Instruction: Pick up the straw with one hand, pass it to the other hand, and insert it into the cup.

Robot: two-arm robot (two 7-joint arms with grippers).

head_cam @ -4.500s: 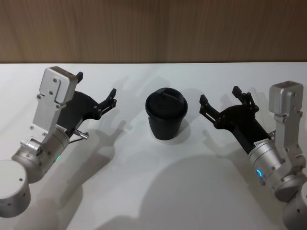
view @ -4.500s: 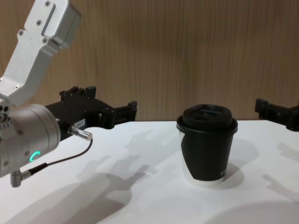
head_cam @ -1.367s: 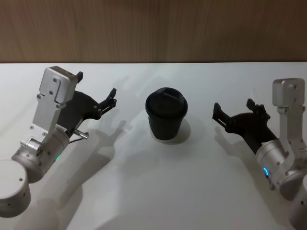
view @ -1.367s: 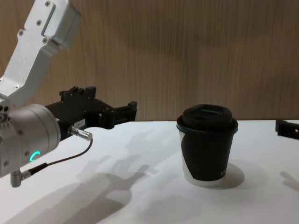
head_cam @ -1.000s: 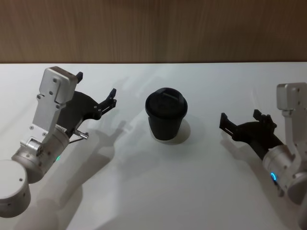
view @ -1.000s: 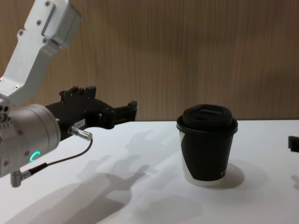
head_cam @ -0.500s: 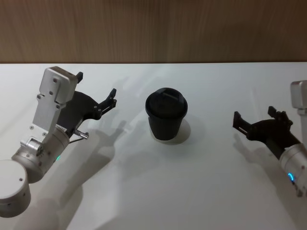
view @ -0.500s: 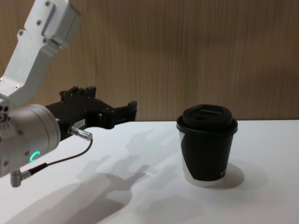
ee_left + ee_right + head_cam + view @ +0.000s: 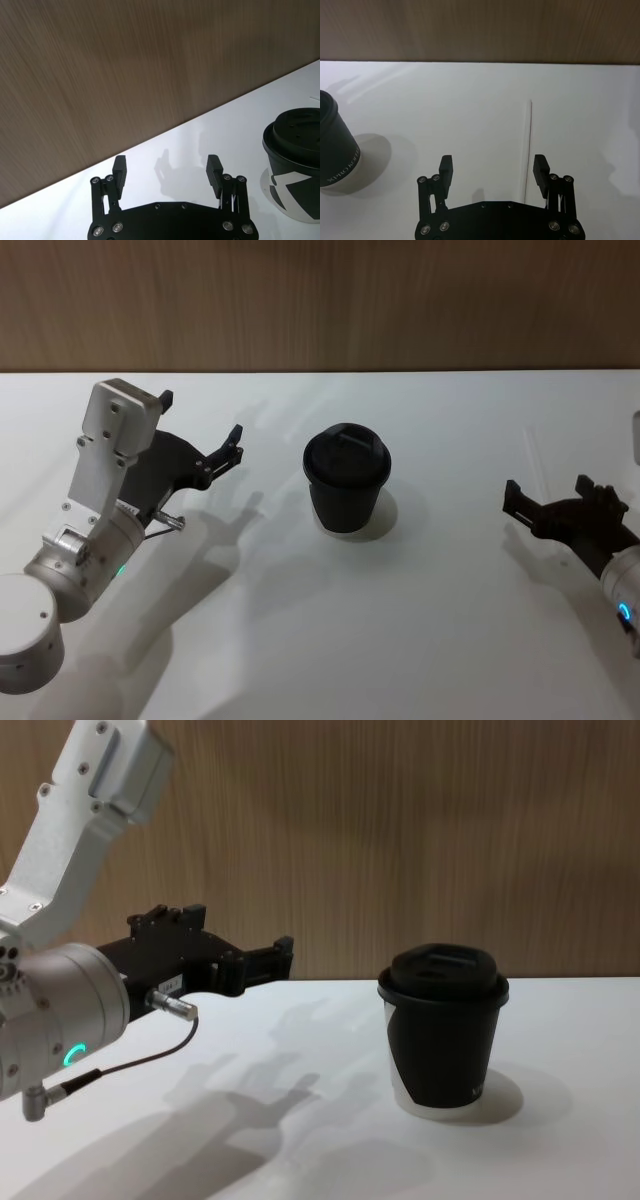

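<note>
- The right gripper [image 9: 553, 497] [image 9: 493, 167] has its two fingers spread wide and holds nothing. It sits low over the table at the right edge of the head view, pointing toward the back of the table.
- The straw [image 9: 528, 145] lies flat on the white table [image 9: 420, 640] and runs lengthwise away from this gripper. Its near end lies just inside the finger farther from the cup; whether they touch cannot be told.
- The straw's far end stops well short of the table's back edge, where the wood-panelled wall [image 9: 480, 30] begins. Bare table lies on both sides of the straw.
- The cup [image 9: 345, 480] [image 9: 332, 145] [image 9: 443, 1035] [image 9: 295, 160] stands upright at mid-table with its domed lid on. It is between the two grippers and well apart from the straw, with open table between them.
- The left gripper [image 9: 200, 416] [image 9: 166, 170] [image 9: 225, 935] is also spread open and empty. It is held above the table to the left of the cup, its fingers aimed toward the back edge, with a bare gap between it and the cup.
- A thin dark cable [image 9: 130, 1065] with a metal plug loops from the left arm's silver wrist, beside a glowing green ring [image 9: 70, 1055].
</note>
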